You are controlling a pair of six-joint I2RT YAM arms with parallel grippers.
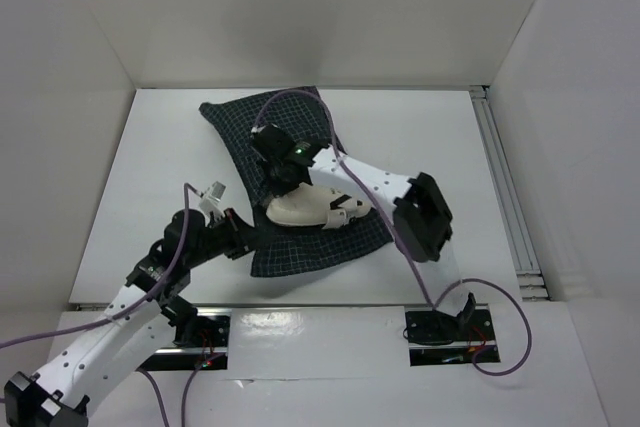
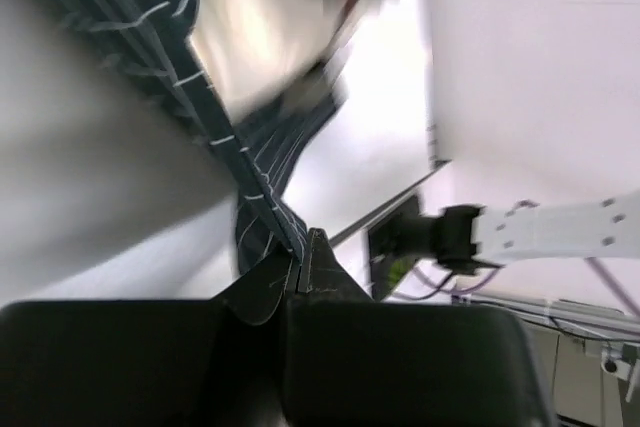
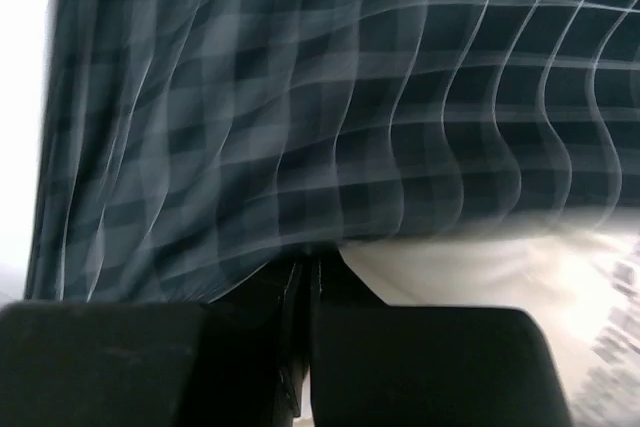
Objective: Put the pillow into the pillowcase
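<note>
Stock on the white table (image 1: 150, 167): arms, two; grippers, two; pillowcase, one; pillow, one. Left arm (image 1: 110, 332): reaches from the near-left up and rightward to the pillowcase's near-left edge, wrist bent low over the table. Left gripper (image 1: 243, 244): jaws closed together, with a fold of checked hem pinched between its fingertips (image 2: 300, 265), the cloth drawn up from them in a taut ridge. Pillowcase (image 1: 300, 247): dark with a fine white grid, rumpled and held up over mid-table by both grippers, running from far-left to near-right. Pillow (image 1: 310, 209): cream, lying at the pillowcase's middle, part showing bare and its left side under checked cloth; printed marks show at its right end. Right gripper (image 1: 280, 185): over the pillowcase's middle, just beyond the pillow, jaws closed on the checked cloth where it meets the cream surface. Right arm (image 1: 425, 222): rises off the pillowcase's right side, folds at the elbow and comes back leftward over the cloth.
</note>
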